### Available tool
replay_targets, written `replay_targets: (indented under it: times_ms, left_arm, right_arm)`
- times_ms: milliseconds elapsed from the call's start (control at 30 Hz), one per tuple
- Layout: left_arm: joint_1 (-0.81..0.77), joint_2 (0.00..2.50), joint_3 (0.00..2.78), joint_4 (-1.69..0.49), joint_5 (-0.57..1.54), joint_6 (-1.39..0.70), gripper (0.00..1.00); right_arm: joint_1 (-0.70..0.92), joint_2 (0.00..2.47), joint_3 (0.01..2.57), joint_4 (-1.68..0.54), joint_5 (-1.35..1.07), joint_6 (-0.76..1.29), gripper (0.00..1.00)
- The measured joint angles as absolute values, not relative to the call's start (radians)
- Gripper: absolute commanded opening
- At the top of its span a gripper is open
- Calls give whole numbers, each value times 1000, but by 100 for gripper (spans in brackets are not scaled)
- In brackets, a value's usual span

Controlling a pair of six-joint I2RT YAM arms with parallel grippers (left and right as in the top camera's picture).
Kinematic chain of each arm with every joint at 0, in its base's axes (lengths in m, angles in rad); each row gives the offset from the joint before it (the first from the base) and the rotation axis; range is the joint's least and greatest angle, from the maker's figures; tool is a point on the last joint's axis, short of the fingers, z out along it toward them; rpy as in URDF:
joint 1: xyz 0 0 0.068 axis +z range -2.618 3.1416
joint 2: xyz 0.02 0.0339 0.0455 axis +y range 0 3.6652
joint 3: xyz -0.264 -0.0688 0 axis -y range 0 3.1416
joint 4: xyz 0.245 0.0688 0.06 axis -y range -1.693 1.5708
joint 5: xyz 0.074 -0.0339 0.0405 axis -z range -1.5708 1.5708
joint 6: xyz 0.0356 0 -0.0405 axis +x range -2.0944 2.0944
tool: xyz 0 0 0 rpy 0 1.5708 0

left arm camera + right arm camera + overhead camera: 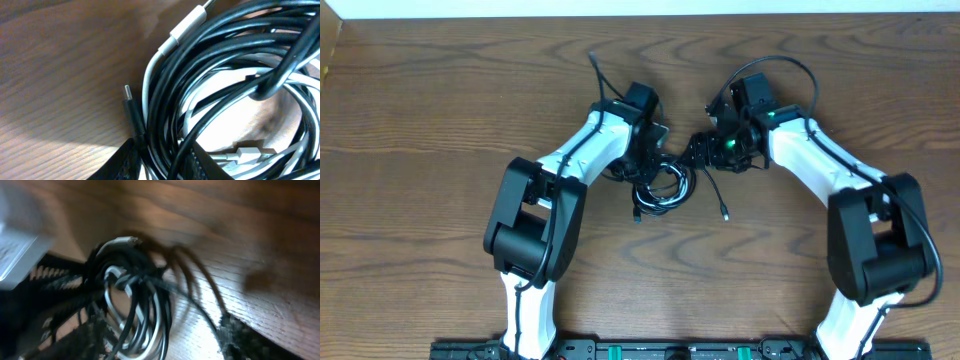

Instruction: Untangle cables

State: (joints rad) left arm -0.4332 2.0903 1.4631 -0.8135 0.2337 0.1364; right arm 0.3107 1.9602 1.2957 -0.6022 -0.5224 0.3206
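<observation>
Barely started: on the counter (pixel 440 120) the cables (pixel 660 188) sit as one black-and-white coil at mid-table. One cable end sticks out to the right, but no cable is separated and every strand is left to pull out. Left arm (pixel 570 155) and right arm (pixel 815 160) both reach inward and meet at the coil. Left fingers (pixel 122 162) straddle black strands, can't tell if clamped. Right fingers (pixel 240 335) are spread wide, with the coil between them.

Tangle of cables (pixel 661 188) on the table (pixel 420 100) under left hand (pixel 654 165), right hand (pixel 702 152) beside.

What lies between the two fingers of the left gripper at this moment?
Black strands of the cables run down between the fingers of the left gripper. The left wrist view shows this; whether they are pinched, I cannot tell.
</observation>
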Motion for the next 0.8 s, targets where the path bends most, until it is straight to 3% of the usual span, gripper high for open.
replay_targets:
  times_ms: [300, 400, 500, 633, 700, 800]
  left_arm:
    - [-436, 2090, 1463, -810, 239, 165, 30]
    - [-436, 2090, 1463, -800, 238, 165, 29]
    - [-435, 2090, 1463, -784, 238, 165, 30]
    - [-435, 2090, 1463, -776, 238, 154, 30]
    - [-435, 2090, 1463, -776, 239, 146, 30]
    - [-435, 2090, 1463, -772, 241, 134, 38]
  right_arm:
    - [342, 2029, 1300, -617, -530, 395, 57]
    - [361, 2031, 1301, -617, -530, 403, 42]
    - [376, 2039, 1301, -622, -529, 426, 35]
    - [384, 2040, 1301, -635, -522, 443, 1]
    - [385, 2040, 1301, -639, -521, 449, 1]
    - [385, 2040, 1301, -639, -520, 450, 1]
